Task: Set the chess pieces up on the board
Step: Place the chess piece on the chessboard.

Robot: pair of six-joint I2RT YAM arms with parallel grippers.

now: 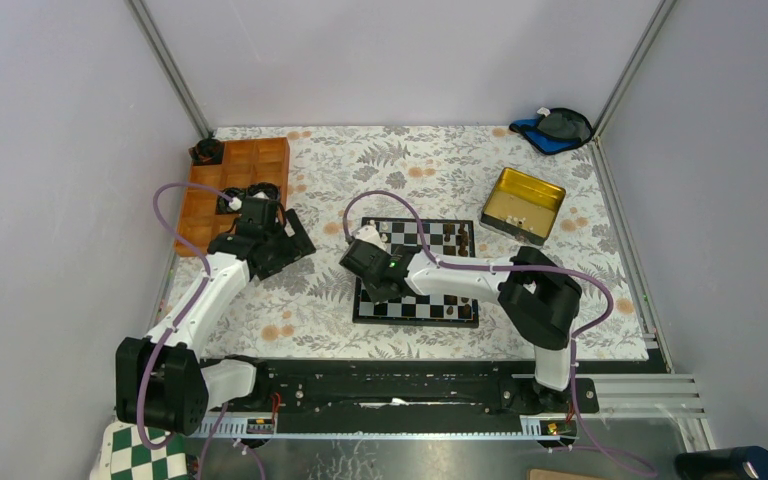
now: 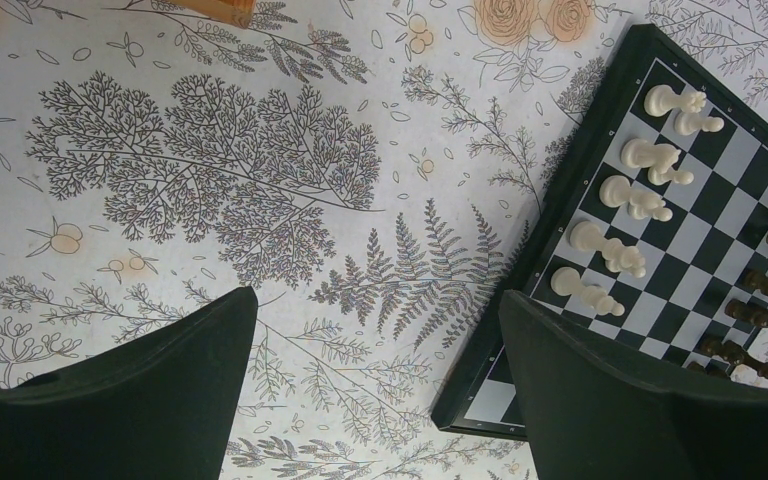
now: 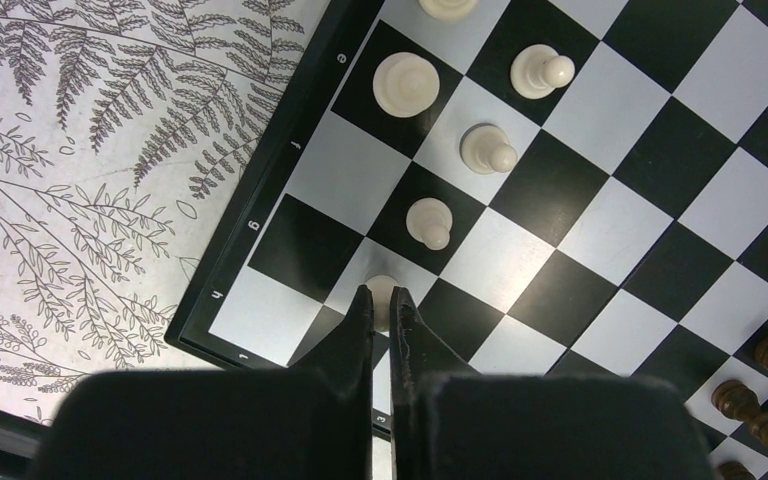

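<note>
The board [image 1: 416, 320] lies mid-table on the flowered cloth, its black frame [image 3: 260, 190] and near corner showing in the right wrist view. My right gripper [image 3: 381, 295] hangs low over that corner, shut on a small white chess piece [image 3: 380, 284] pinched between its tips above a pale square. Five more white pieces [image 3: 429, 222] stand on the squares just beyond it. My left gripper [image 2: 375, 295] stands open over bare cloth just left of the board's frame [image 2: 580, 170], holding nothing. Several white pieces [image 2: 610, 250] line that edge.
Dark brown pieces [image 2: 760, 290] stand along the board's far side. An orange wooden tray [image 1: 235, 185] sits at the back left, a gold tin [image 1: 528, 203] at the back right, a blue and black cloth [image 1: 555, 127] in the far corner. A green-and-white checkered board [image 1: 140, 455] lies by the left base.
</note>
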